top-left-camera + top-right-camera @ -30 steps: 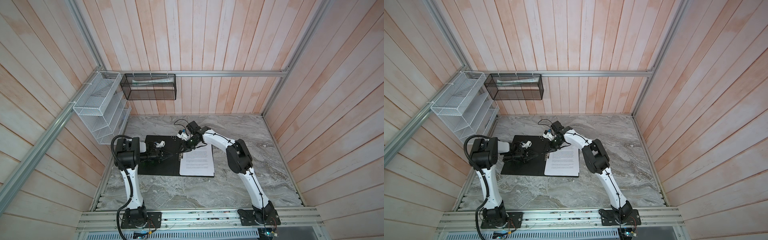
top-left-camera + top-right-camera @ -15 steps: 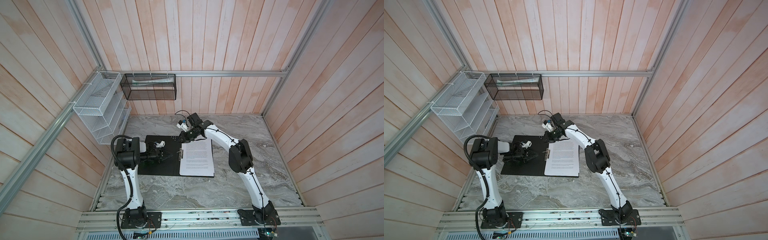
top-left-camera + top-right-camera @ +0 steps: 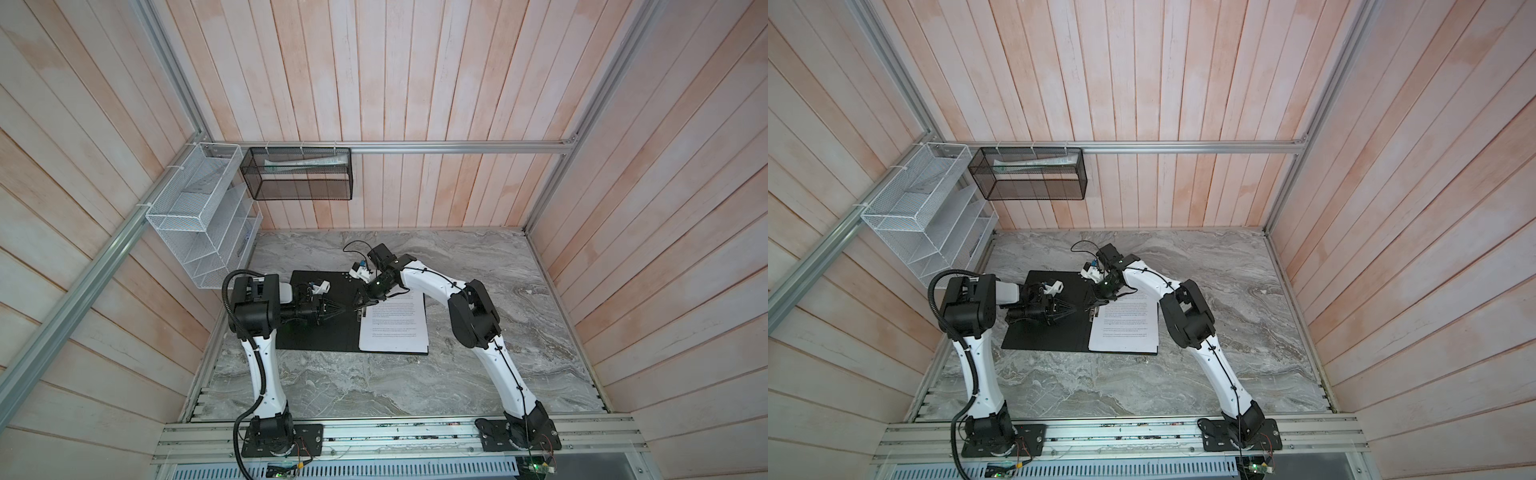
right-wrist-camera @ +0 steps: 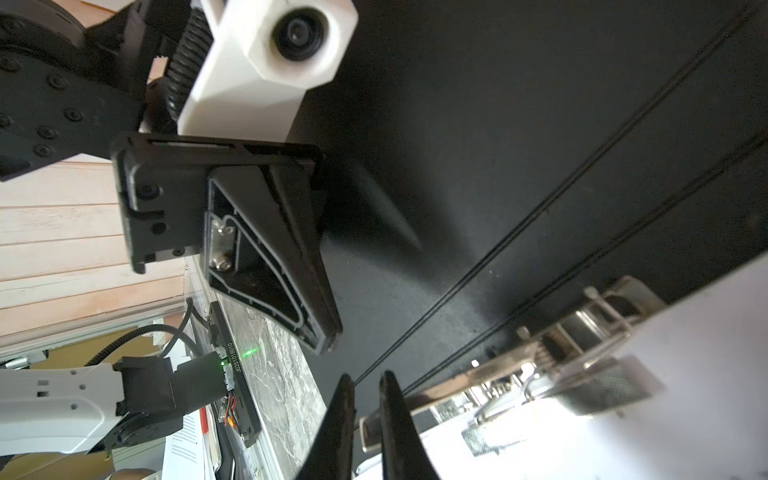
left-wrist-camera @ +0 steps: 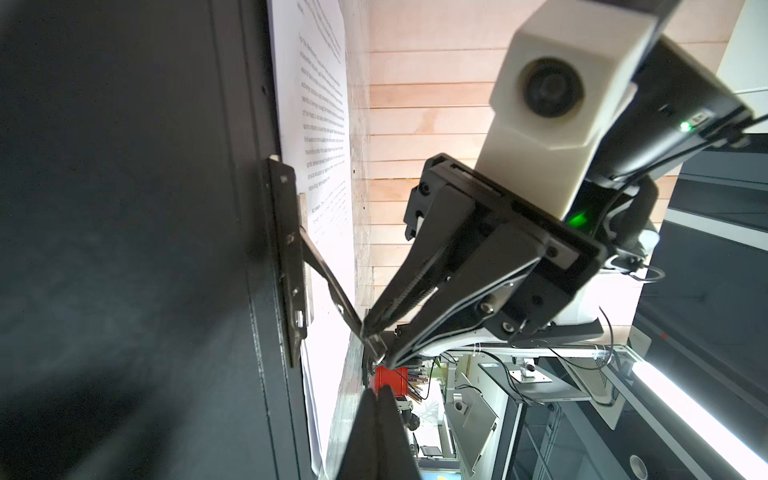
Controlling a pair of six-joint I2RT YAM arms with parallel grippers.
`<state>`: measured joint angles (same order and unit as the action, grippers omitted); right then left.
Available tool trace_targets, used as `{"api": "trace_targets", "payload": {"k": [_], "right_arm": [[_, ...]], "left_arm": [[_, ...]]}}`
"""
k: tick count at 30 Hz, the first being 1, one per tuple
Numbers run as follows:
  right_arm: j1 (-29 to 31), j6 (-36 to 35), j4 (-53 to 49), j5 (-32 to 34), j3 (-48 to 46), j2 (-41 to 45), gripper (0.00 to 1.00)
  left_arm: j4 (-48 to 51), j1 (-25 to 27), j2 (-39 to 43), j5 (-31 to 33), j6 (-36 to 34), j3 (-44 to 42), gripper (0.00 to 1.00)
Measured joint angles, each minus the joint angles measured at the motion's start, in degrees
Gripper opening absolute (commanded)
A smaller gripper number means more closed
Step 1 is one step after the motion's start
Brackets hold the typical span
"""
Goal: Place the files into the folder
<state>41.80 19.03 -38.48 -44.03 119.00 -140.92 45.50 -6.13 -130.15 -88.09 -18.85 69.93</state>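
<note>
The folder lies open on the marble table, black inside up. The files, white printed sheets, rest on its right half. At the spine the metal clip has its lever raised at a slant. My right gripper is partly open at the lever's tip. My left gripper is shut and empty. It points along the left flap, its tip just short of the spine and apart from the right fingers.
A white wire rack hangs on the left wall. A black mesh basket with papers in it hangs on the back wall. Bare marble table lies to the right of the folder and in front of it.
My right gripper pulled back towards the far wall half a second ago and has come down again onto the clip lever. The left arm has stayed still.
</note>
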Motion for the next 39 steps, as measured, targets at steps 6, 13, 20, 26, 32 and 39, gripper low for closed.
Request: {"api": "trace_targets", "payload": {"k": [6, 13, 20, 26, 32, 39], "right_arm": [[0.2, -1.2, 0.3, 0.9, -1.1, 0.5, 0.13], [1.3, -2.4, -3.7, 7.0, 1.8, 0.7, 0.14], [2.3, -2.5, -9.6, 16.4, 7.1, 0.7, 0.17], [2.4, 0.0, -14.7, 21.9, 19.3, 0.3, 0.22], [2.3, 4.1, -19.9, 22.7, 26.9, -0.8, 0.22], [2.5, 6.6, -22.0, 21.4, 20.7, -1.3, 0.21]], "left_arm": [[0.0, 0.0, 0.0, 0.0, 0.0, 0.0, 0.00], [0.1, 0.0, 0.0, 0.0, 0.0, 0.0, 0.00], [0.1, 0.0, 0.0, 0.0, 0.0, 0.0, 0.00], [0.1, 0.0, 0.0, 0.0, 0.0, 0.0, 0.00], [0.1, 0.0, 0.0, 0.0, 0.0, 0.0, 0.00], [0.1, 0.0, 0.0, 0.1, 0.0, 0.0, 0.00]]}}
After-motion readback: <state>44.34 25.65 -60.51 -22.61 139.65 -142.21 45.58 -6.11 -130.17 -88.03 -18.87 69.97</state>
